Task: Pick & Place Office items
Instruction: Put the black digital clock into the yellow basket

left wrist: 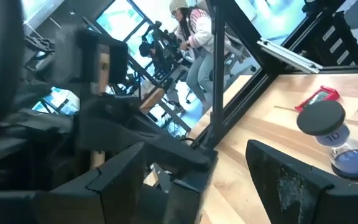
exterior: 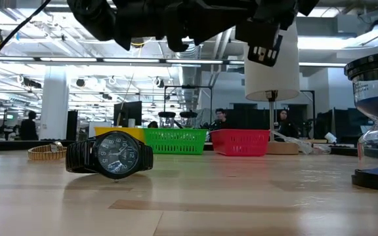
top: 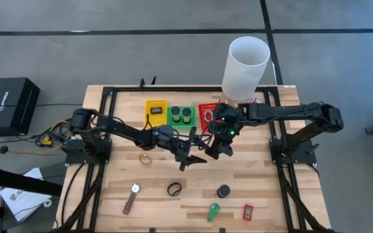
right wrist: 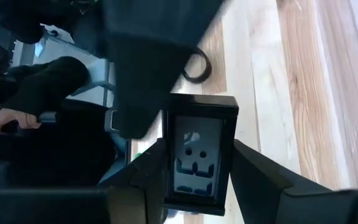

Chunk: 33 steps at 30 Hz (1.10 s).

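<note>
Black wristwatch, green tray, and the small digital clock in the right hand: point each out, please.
black wristwatch [exterior: 115, 155]: low view, on its dial face.
green tray [exterior: 174, 140]: low view, on its front wall.
small digital clock [right wrist: 197, 158]: right wrist view, on its display, between the right hand's fingers.

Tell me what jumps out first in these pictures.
The tall white cylinder at the table's far edge, beside the red tray. Mid-table the two arms meet: the right claw grips a small black digital clock, while the left claw is open and empty. In the low view, a black wristwatch lies close in front.
</note>
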Tool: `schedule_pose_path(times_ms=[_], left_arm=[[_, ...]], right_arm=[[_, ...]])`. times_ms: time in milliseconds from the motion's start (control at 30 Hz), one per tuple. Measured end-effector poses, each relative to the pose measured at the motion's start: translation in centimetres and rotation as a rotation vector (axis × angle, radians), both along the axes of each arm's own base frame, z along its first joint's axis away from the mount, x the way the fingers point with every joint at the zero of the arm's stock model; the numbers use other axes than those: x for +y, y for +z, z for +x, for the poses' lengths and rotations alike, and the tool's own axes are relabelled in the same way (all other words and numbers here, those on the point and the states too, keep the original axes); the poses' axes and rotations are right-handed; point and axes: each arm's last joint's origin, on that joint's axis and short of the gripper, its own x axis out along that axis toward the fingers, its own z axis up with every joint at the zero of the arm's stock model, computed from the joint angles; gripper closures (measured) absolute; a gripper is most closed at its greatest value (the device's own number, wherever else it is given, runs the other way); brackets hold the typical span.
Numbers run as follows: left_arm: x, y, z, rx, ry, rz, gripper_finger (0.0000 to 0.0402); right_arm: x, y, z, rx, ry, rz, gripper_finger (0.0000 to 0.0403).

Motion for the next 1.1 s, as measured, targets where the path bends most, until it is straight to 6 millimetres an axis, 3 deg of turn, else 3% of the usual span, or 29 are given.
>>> schedule_pose_path(times_ms=[367, 800, 1100], left_arm=[[-0.03, 0.14, -0.07, -0.001, -0.008, 0.0, 0.014], [0.05, 0.34, -0.03, -0.02, 0.002, 0.006, 0.0226], [0.03, 0.31, -0.02, -0.019, 0.002, 0.004, 0.0224]], right_arm=[[0.03, 0.66, 0.63, -0.071, -0.015, 0.033, 0.0257], [0.0, 0.76, 0.62, -0.067, -0.022, 0.027, 0.0256], [0.03, 0.79, 0.61, -0.07, -0.002, 0.046, 0.0259]])
